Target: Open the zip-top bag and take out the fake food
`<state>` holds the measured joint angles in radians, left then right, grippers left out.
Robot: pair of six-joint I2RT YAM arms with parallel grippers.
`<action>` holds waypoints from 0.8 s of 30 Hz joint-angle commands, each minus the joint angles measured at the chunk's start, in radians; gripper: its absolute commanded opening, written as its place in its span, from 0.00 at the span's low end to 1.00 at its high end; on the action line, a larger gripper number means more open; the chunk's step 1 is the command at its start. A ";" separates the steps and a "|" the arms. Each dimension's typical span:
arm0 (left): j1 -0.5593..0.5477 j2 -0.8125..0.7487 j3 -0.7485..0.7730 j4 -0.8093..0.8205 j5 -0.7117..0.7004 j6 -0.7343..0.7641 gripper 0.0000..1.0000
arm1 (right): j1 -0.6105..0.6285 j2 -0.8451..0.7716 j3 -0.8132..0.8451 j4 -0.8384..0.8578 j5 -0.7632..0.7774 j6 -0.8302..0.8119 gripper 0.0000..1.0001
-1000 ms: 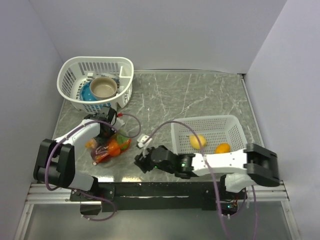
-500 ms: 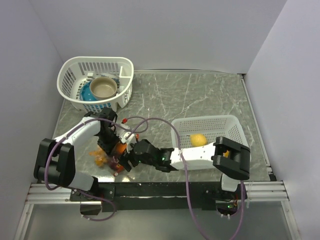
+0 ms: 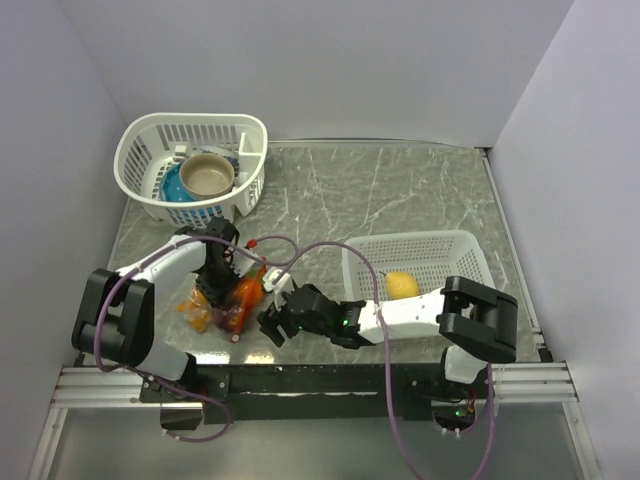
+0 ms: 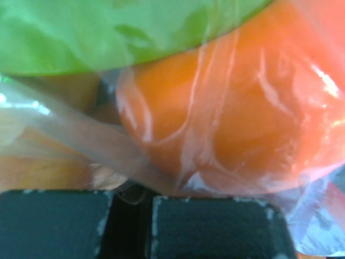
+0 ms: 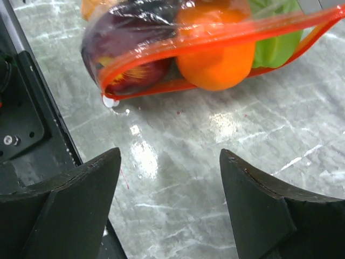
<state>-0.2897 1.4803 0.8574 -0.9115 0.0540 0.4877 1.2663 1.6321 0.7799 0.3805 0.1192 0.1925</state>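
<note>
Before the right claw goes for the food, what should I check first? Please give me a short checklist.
1. Zip-top bag mouth open: ok, the zip strip gapes.
2. Fake food reachable: ok, one piece pokes out of the mouth.
3. Right claw open: ok, fingers wide apart.
4. Right claw around the food: not ok, it stops short over bare table.
5. Left claw gripping the bag: ok, pads nearly shut on plastic.

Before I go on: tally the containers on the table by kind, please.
Baskets: 2
Zip bag: 1
Bowl: 1
Dish: 1
Total: 5
</note>
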 commanded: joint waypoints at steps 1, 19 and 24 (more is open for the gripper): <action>-0.025 0.058 0.012 0.014 -0.062 -0.014 0.01 | -0.015 0.034 0.064 0.061 0.007 -0.034 0.84; -0.123 0.086 0.075 -0.024 -0.040 0.020 0.01 | -0.130 0.239 0.242 0.146 -0.159 -0.110 0.84; -0.124 0.103 0.101 -0.038 -0.017 0.014 0.01 | -0.088 0.310 0.317 0.112 -0.139 -0.125 0.90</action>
<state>-0.3985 1.5627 0.9287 -0.9569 -0.0452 0.4786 1.1496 1.8942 1.0119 0.4587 -0.0151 0.0814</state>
